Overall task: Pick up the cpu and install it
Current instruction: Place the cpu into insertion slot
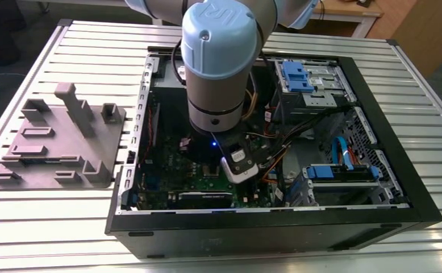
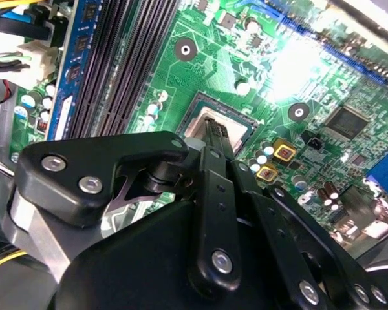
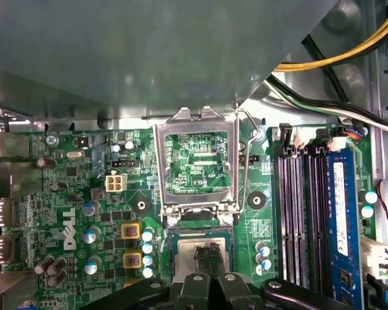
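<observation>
The cpu (image 3: 183,250) lies flat in the open socket on the green motherboard (image 3: 71,194); its silver top is also seen in the second wrist view (image 2: 195,124). My gripper (image 3: 207,256) stands right over the chip's middle, its two thin black fingers pressed together with nothing between them. The tips (image 2: 216,131) are at or just above the chip's top; I cannot tell if they touch. The socket's metal load frame (image 3: 160,161) is swung up and open, and its wire lever (image 3: 247,155) is raised beside it.
Black memory slots (image 3: 301,213) and a blue memory stick (image 3: 346,219) run beside the socket. Cable bundles (image 3: 336,61) hang close by. The arm (image 1: 217,68) reaches down into the open black computer case (image 1: 282,227). A grey plastic tray (image 1: 54,142) sits on the exterior view's left.
</observation>
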You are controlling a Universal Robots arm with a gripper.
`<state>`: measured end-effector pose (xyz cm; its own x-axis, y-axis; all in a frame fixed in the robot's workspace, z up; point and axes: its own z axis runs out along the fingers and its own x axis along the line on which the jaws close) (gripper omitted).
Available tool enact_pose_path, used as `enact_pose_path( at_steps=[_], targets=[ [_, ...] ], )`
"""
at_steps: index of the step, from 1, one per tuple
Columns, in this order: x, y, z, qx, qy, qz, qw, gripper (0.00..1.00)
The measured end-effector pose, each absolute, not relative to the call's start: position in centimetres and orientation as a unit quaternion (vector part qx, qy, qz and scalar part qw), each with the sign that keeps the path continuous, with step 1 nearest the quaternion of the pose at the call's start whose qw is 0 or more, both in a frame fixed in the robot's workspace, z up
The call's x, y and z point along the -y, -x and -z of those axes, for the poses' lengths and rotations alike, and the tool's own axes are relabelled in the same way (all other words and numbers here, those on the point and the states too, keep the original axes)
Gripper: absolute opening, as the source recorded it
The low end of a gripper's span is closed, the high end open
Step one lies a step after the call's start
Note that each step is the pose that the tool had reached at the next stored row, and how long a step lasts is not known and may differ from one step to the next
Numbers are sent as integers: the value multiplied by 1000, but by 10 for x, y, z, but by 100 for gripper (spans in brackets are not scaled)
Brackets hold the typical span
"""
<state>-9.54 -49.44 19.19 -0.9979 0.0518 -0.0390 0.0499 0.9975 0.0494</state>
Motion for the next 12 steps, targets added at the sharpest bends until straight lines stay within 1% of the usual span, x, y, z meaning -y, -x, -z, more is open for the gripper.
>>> enact_pose_path(
  at_steps=[6, 12],
  targets=[
    [493, 95, -194, -999, -26, -26, 21, 10],
    [493, 95, -207, -999, -26, -25, 20, 10]
  ],
)
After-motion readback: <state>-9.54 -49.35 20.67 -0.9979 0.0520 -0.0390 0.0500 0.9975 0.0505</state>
